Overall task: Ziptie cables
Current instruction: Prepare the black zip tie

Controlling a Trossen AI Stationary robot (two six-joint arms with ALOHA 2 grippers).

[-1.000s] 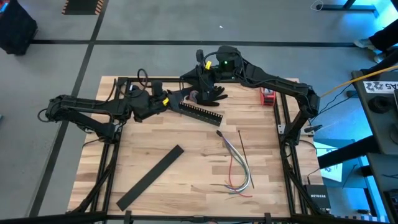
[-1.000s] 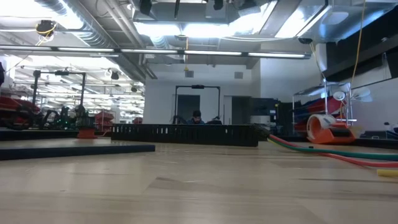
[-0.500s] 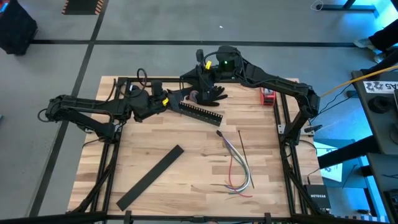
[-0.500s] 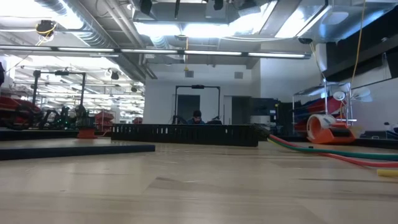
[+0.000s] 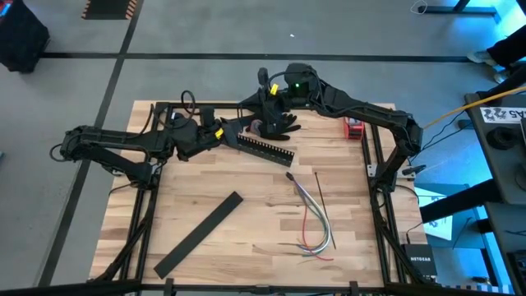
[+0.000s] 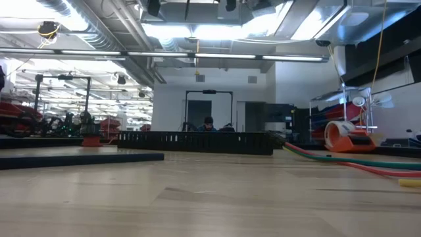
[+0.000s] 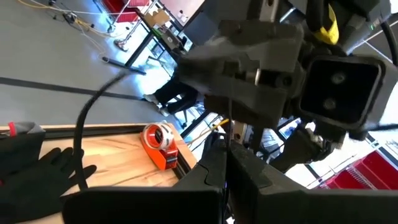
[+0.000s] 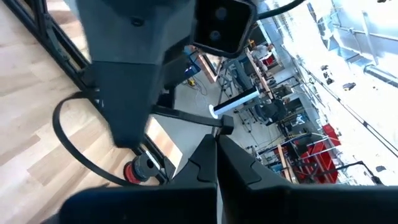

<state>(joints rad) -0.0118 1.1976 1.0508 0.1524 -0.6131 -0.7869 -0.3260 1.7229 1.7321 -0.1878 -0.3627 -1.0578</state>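
Note:
The cables (image 5: pixel 316 220), thin curved grey, white and red wires, lie loose on the wooden table right of the middle; they also show in the low view (image 6: pixel 355 162). The ziptie (image 5: pixel 320 191), a thin looped black strip, is held up between my two grippers. My left gripper (image 5: pixel 233 131) and my right gripper (image 5: pixel 261 110) are both shut on the ziptie at the table's far edge, close together and far from the cables. In each wrist view the fingers (image 7: pixel 227 180) (image 8: pixel 216 158) meet with the ziptie between them.
A black comb-slotted bar (image 5: pixel 265 148) lies just in front of the grippers. A flat black strip (image 5: pixel 199 234) lies near the left front. A black glove (image 5: pixel 281 123) and a red tape dispenser (image 5: pixel 353 127) sit at the far edge.

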